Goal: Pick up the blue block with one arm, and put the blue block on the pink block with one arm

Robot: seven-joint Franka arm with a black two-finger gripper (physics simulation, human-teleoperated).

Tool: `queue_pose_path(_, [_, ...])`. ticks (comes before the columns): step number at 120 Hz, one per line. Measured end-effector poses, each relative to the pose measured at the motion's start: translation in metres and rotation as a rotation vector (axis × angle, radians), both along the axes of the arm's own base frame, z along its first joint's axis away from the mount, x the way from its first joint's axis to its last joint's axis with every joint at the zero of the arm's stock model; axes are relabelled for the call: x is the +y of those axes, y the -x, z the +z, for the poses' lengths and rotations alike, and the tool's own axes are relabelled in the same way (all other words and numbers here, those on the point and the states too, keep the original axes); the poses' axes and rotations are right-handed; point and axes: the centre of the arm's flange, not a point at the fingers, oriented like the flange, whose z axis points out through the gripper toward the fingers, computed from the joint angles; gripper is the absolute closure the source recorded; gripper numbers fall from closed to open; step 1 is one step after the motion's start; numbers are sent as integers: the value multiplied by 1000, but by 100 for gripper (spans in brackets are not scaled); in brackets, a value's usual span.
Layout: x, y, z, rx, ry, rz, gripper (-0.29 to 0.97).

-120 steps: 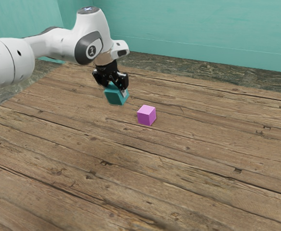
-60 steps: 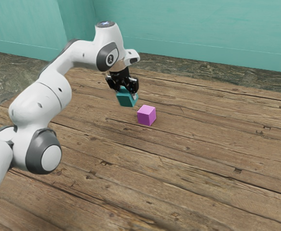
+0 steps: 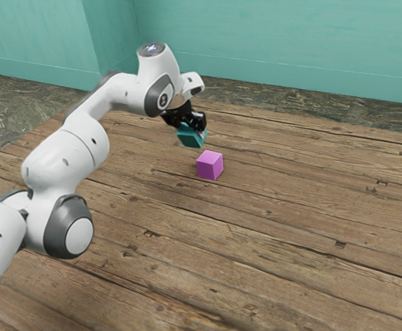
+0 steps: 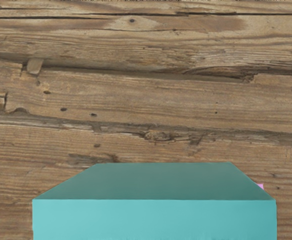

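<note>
My black gripper (image 3: pixel 190 131) is shut on the teal-blue block (image 3: pixel 190 137), which hangs tilted in the air above the wooden table. The pink block (image 3: pixel 209 165) rests on the planks just below it and a little toward the exterior view's right; a gap separates the two blocks. In the wrist view the held blue block (image 4: pixel 156 202) looms large under my hand, and a thin sliver of the pink block (image 4: pixel 260 187) peeks out past its edge.
The wooden plank table (image 3: pixel 269 227) stretches wide around the blocks. A teal wall (image 3: pixel 290 34) runs along the back, with dark stone floor (image 3: pixel 21 103) beyond the table at the exterior view's left.
My arm has carried the blue block toward the exterior view's right and slightly upward, from beside the pink block to just short of its far left edge.
</note>
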Motion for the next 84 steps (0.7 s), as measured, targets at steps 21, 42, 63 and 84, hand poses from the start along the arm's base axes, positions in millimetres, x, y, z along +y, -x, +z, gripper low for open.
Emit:
queue_pose_path(21, [-18, -3, -7, -23, 5, -21, 41])
queue_pose_path(42, [-28, -4, -12, -30, 6, -33, 41])
queue_pose_path(63, [-33, -1, -17, 23, 8, -39, 41])
queue_pose_path(84, [-33, 3, -25, 81, 6, -40, 41])
